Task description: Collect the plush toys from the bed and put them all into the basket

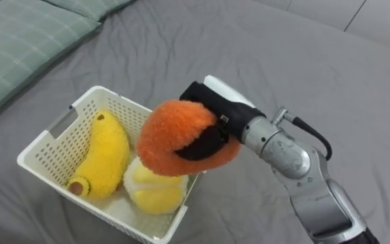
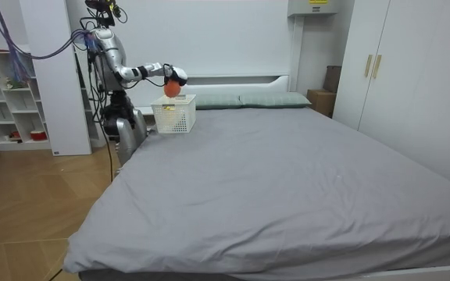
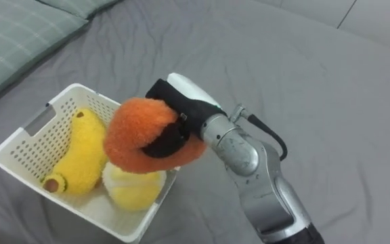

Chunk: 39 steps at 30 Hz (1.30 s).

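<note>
My right hand (image 1: 208, 122) (image 3: 175, 112) is shut on a round orange plush toy (image 1: 171, 135) (image 3: 137, 132) and holds it above the right side of a white plastic basket (image 1: 49, 142) (image 3: 26, 132) on the grey bed. Inside the basket lie a yellow plush banana (image 1: 103, 152) (image 3: 76, 152) and a pale yellow round plush (image 1: 154, 190) (image 3: 131, 186), which sits directly below the orange toy. In the room view I stand at the bed's head end on the room view's left, right arm stretched over the basket (image 2: 174, 115) with the orange toy (image 2: 171, 89).
The grey bedsheet (image 1: 303, 61) spreads wide to the right and beyond the basket. Green checked pillows (image 1: 19, 41) lie at the upper left. A white shelf unit (image 2: 6, 94) and wardrobes (image 2: 405, 70) flank the bed in the room view.
</note>
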Motion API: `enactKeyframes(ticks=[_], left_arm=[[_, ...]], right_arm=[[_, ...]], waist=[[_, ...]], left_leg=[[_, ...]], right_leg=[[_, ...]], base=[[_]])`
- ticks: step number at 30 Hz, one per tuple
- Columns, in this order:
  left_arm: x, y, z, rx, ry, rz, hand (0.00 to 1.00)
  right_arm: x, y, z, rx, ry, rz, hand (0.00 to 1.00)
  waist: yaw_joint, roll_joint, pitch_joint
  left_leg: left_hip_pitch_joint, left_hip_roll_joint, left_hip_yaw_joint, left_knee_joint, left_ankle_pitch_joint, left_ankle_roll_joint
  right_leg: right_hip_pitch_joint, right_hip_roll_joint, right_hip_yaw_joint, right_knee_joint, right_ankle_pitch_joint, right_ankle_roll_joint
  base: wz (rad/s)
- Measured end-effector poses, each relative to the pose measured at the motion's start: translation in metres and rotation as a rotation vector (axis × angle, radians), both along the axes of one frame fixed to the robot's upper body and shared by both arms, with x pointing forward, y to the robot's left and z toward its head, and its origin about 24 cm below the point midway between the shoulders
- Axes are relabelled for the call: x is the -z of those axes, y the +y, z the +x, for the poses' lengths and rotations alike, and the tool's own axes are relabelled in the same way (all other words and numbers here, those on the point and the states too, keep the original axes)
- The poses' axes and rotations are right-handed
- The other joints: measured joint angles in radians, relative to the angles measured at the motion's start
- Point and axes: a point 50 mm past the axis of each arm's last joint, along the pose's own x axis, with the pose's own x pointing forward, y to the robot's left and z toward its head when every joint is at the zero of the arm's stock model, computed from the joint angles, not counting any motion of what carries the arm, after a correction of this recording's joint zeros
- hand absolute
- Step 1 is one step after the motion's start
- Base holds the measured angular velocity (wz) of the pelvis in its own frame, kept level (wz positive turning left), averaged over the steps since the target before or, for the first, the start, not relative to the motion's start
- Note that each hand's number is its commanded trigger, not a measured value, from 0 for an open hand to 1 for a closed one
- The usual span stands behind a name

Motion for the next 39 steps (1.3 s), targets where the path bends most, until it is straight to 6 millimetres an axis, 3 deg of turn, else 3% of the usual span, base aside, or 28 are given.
enactKeyframes(ticks=[1, 4, 8, 10, 13, 19, 27, 39], left_arm=[[0.000, 0.000, 0.002, 0.003, -0.004, -0.002, 0.00], [-0.001, 0.000, 0.004, 0.009, -0.012, -0.015, 0.00], [-0.003, 0.002, 0.008, 0.016, -0.029, -0.009, 0.00], [-0.003, 0.002, 0.008, 0.016, -0.027, -0.008, 0.00], [-0.003, 0.004, 0.008, 0.015, -0.018, -0.005, 0.00], [-0.003, 0.007, 0.005, 0.012, 0.007, 0.001, 0.00], [-0.003, 0.008, 0.001, 0.013, 0.039, 0.025, 0.00], [-0.007, 0.006, 0.017, 0.030, -0.027, 0.030, 0.00]], right_arm=[[0.002, 0.000, 0.000, 0.002, 0.009, -0.001, 0.35], [0.010, 0.002, 0.006, 0.006, 0.041, -0.015, 0.00], [0.014, 0.010, 0.010, 0.002, 0.049, -0.064, 0.00], [0.016, 0.014, 0.008, -0.016, 0.055, -0.072, 0.00], [0.017, 0.018, 0.006, -0.030, 0.061, -0.067, 0.00], [0.022, 0.017, 0.008, -0.017, 0.092, -0.069, 0.00], [0.028, 0.019, 0.006, -0.024, 0.101, -0.120, 0.00], [0.030, 0.017, 0.007, -0.025, 0.100, -0.130, 0.00]], waist=[[0.003, -0.001, 0.0012], [0.009, 0.000, 0.0024], [0.012, -0.009, 0.0084], [0.036, -0.012, 0.0074], [0.043, -0.016, 0.0044], [0.062, -0.011, 0.0081], [0.063, -0.010, 0.0084], [0.056, -0.009, 0.0085]], left_leg=[[-0.004, -0.002, -0.006, 0.001, 0.000, 0.000], [-0.012, -0.007, -0.016, 0.007, 0.001, 0.001], [-0.034, -0.012, -0.043, 0.021, 0.001, 0.001], [-0.038, -0.013, -0.046, 0.029, 0.001, 0.001], [-0.049, -0.017, -0.067, 0.038, 0.002, 0.001], [-0.066, -0.023, -0.088, 0.046, 0.002, 0.001], [-0.069, -0.024, -0.089, 0.048, 0.002, 0.001], [-0.069, -0.025, -0.086, 0.044, 0.004, 0.002]], right_leg=[[0.000, -0.002, -0.009, 0.000, -0.001, 0.001], [0.002, -0.007, -0.024, -0.001, -0.004, 0.007], [-0.004, -0.010, -0.051, -0.003, -0.005, 0.008], [-0.003, -0.011, -0.057, -0.008, -0.005, 0.008], [-0.001, -0.012, -0.082, -0.016, -0.005, 0.008], [0.002, -0.016, -0.103, -0.016, -0.005, 0.008], [-0.001, -0.017, -0.095, -0.016, -0.006, 0.008], [-0.003, -0.017, -0.092, -0.016, -0.006, 0.008]], base=[[0.13], [0.12], [0.20], [0.08], [0.20], [0.12], [0.01], [0.00]])
